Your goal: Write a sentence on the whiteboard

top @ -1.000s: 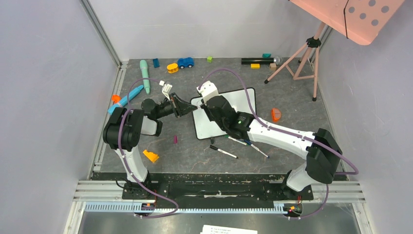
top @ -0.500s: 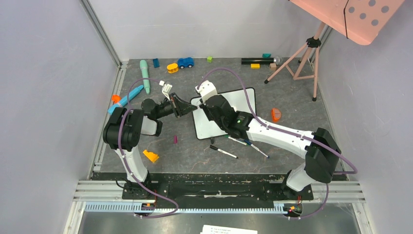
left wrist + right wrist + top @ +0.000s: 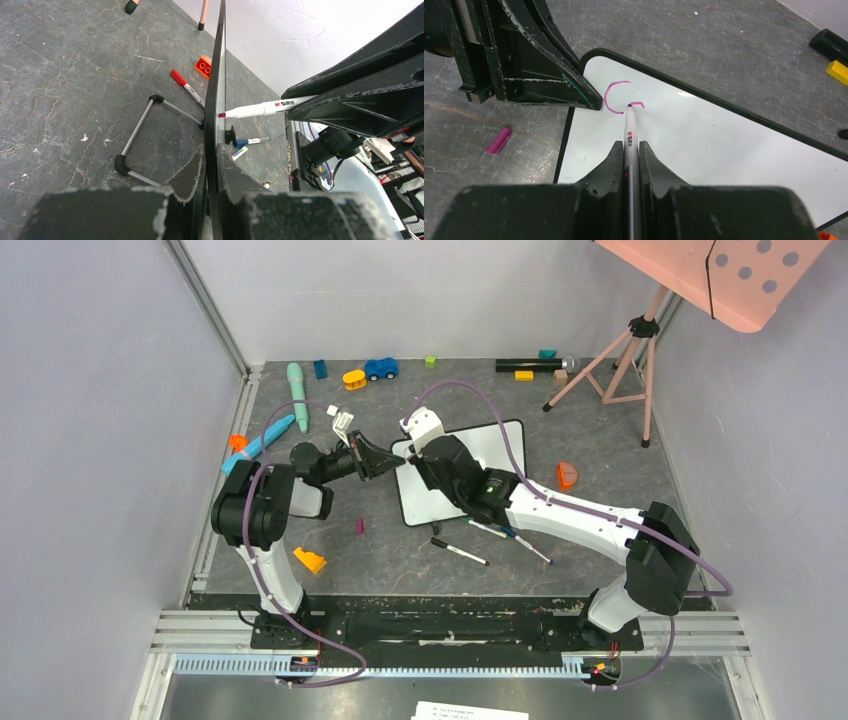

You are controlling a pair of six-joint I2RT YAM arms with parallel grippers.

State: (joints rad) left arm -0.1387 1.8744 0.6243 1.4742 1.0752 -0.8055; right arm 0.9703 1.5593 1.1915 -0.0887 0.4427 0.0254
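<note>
Right wrist, black-framed whiteboard [image 3: 724,145] (pink C [image 3: 606,98])

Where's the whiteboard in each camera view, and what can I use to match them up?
Top external: the whiteboard lies centre, partly under the right arm.
Left wrist: edge-on, a thin dark vertical strip mid-frame.
Right wrist: its white face fills centre and right.
Shared landmark: the left gripper shut on its edge.
</note>
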